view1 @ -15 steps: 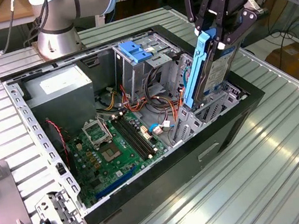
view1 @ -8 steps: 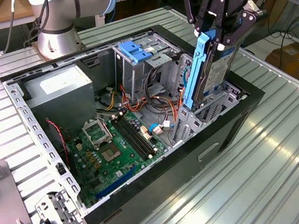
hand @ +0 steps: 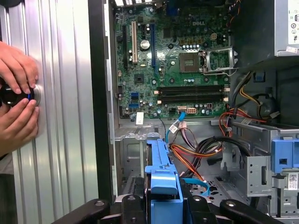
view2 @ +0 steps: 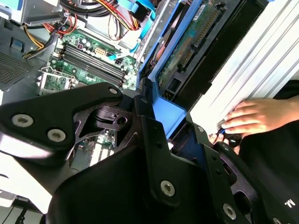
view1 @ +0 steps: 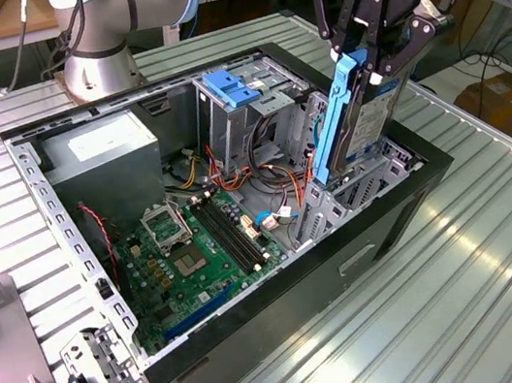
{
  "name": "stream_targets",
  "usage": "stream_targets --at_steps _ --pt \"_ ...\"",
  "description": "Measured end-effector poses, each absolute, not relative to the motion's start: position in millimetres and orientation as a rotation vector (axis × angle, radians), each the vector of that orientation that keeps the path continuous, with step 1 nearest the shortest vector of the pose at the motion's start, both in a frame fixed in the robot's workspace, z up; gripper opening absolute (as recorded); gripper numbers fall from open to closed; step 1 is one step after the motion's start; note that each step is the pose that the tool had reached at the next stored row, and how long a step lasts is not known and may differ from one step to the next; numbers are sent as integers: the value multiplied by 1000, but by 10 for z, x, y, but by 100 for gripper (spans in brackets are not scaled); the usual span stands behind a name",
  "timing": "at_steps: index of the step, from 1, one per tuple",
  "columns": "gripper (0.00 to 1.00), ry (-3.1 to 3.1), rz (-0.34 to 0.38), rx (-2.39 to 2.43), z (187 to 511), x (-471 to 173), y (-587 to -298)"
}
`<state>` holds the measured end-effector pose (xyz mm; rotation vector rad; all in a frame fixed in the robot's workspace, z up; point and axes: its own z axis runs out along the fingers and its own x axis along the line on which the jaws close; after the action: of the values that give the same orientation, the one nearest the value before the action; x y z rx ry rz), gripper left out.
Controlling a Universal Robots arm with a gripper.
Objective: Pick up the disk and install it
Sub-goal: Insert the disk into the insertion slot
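My gripper [view1: 374, 63] is shut on the disk [view1: 367, 119], a black drive with a blue plastic frame [view1: 332, 129] along its edge. I hold it tilted on end over the drive bay [view1: 372, 182] at the exterior view's right end of the open computer case [view1: 254, 295]. Its lower end sits at the bay's mouth. In the second wrist view the disk's underside [view2: 187, 46] with its green board runs away from the fingers [view2: 154, 140]. The blue frame [hand: 161, 182] stands between the fingers in the first wrist view.
An empty blue bracket [view1: 231, 87] sits in the neighbouring cage, with a grey power supply [view1: 97, 149] and the motherboard [view1: 197, 250] beyond. Loose cables [view1: 263, 175] lie beside the bay. A person's hands [hand: 16, 98] rest on a black knob [hand: 14, 95] outside the case wall.
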<state>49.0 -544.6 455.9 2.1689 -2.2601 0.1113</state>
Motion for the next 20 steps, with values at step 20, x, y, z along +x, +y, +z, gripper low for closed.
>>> stream_targets --at_steps 20 --pt "37 -2241 109 2187 4482 507 -5446"
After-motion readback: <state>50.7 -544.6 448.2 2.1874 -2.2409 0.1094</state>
